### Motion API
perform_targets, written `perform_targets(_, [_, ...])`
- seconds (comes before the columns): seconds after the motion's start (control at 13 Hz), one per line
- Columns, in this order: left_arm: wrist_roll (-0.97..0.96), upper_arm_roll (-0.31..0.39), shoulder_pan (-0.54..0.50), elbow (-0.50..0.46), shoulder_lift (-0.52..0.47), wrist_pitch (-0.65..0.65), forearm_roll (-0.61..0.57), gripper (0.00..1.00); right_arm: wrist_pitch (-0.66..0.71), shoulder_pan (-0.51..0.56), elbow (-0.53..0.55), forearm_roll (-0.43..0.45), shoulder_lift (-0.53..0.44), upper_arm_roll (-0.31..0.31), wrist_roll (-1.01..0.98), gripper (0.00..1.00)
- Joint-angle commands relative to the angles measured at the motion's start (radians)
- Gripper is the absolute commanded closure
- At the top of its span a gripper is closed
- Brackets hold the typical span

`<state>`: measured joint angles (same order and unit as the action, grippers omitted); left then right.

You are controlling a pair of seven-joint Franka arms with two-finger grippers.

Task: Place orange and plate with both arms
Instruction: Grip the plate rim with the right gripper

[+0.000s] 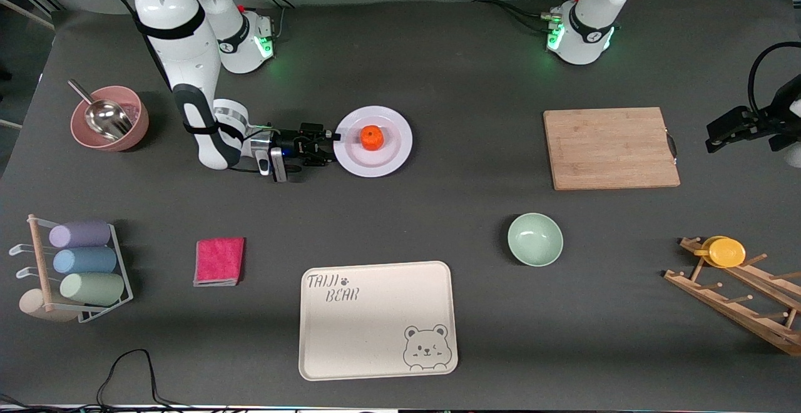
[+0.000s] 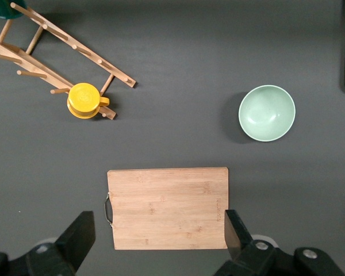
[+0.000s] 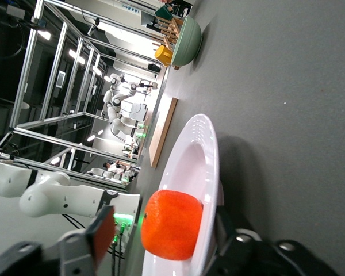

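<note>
The orange sits in the middle of the white plate, which lies on the table toward the right arm's end. My right gripper reaches in low at the plate's rim on the right arm's side. In the right wrist view the plate runs edge-on between the jaws: one finger stands above the rim with a gap, the other sits under it, and the orange is just past them. My left gripper hangs open in the air toward the left arm's end; its wrist view shows the open gripper empty.
A wooden cutting board and a mint-green bowl lie toward the left arm's end, beside a wooden rack with a yellow cup. The beige bear tray, a pink cloth, a roll rack and a pink bowl with scoop also stand about.
</note>
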<state>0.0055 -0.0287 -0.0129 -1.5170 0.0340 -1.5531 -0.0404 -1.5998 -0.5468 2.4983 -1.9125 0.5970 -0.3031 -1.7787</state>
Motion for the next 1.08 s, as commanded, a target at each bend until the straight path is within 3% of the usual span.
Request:
perform_targets(0.0, [0.051,0.033,0.030,-0.034,-0.037,-0.006,0.011,0.00,-0.011,-0.038,-0.004,-0.054,0.017,-0.007,-0.062,0.55])
perform_targets(0.15, [0.053,0.032,0.025,-0.022,-0.037,0.010,0.011,0.00,-0.023,-0.038,-0.004,-0.054,0.020,-0.007,-0.064,0.84])
perform_targets(0.23, [0.054,0.032,0.025,-0.014,-0.036,0.027,0.010,0.00,-0.026,-0.039,-0.006,-0.054,0.026,-0.007,-0.064,0.95])
perform_targets(0.31, [0.059,0.030,0.027,-0.014,-0.036,0.053,0.008,0.00,-0.028,-0.038,-0.007,-0.056,0.030,-0.007,-0.065,1.00])
perform_targets(0.77, [0.057,0.027,0.025,-0.017,-0.034,0.057,0.010,0.00,-0.025,-0.035,-0.009,-0.056,0.055,-0.007,-0.044,1.00])
perform_targets(1.0, [0.062,0.026,0.019,-0.017,-0.036,0.057,0.030,0.00,-0.023,-0.030,-0.009,-0.039,0.063,-0.007,0.127,1.00])
